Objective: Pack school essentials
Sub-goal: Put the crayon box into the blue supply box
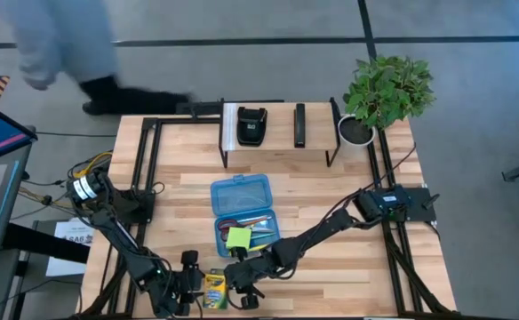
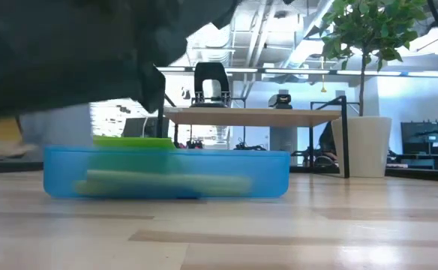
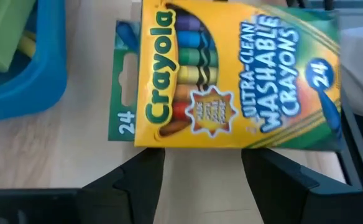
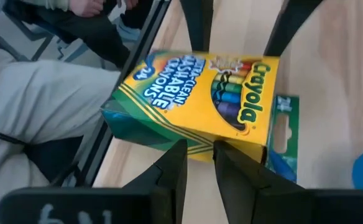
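Gripper positions are described from left to right. At the near edge of the bench (image 1: pixel 331 196), the left gripper (image 1: pixel 191 286) is seen with its fingers spread apart, the crayon box (image 1: pixel 213 289) just ahead of them and not held by them. Immediately to the right of the box, the right gripper (image 1: pixel 242 286) is seen with its fingers partly closed at the box's near edge; the box is pinched between them. The box is held up off the bench between the two grippers, its long axis running roughly near to far, and both grippers are about equally close to it. Just beyond the box, toward the far side, an open blue plastic case (image 1: pixel 241 191) rests on the bench. Inside it, a green sticky-note pad (image 1: pixel 238 237) is seen on top, with red-handled scissors (image 1: pixel 242 221) and pencils partly visible. The coming move is judged to be lifting the box away from the near edge into that case.
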`<state>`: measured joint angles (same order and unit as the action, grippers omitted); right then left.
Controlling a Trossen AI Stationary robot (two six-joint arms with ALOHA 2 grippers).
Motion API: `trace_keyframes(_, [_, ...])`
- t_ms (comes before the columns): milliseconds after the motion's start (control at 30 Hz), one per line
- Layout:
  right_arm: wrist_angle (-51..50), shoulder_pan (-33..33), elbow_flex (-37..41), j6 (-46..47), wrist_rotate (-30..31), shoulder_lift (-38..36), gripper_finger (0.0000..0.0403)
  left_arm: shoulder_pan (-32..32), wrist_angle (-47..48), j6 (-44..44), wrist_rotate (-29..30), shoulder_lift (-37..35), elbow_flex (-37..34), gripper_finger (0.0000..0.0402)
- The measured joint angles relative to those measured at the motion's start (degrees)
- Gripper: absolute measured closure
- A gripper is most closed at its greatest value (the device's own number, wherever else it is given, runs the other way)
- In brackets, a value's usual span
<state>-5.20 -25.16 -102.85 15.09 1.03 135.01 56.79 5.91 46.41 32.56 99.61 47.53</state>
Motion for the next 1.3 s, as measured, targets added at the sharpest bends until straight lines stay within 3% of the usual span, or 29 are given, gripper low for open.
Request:
trace_keyframes(567, [-6.78, 1.02, -0.08, -0.13, 0.51, -5.63, 0.0294, -4.32, 1.15, -4.9, 0.99, -0.88, 1.53, 0.0194])
trace_keyframes(900, [-12.32, 2.34, 0.09, 0.17, 0.38, -5.61, 0.0294, -6.68, 4.09, -9.49, 3.06, -6.5, 1.46, 0.0194])
trace_keyframes(1133, [-16.36, 4.35, -0.43, 1.16, 5.48, -5.55, 0.0294, -9.88, 1.41, -14.37, 10.18, -10.76, 2.18, 0.0194])
trace_keyframes(1300, [-15.37, 5.47, -0.61, 1.39, 5.73, -6.07, 0.0294, -12.53, 3.77, -17.35, 7.72, -12.46, 1.83, 0.0194])
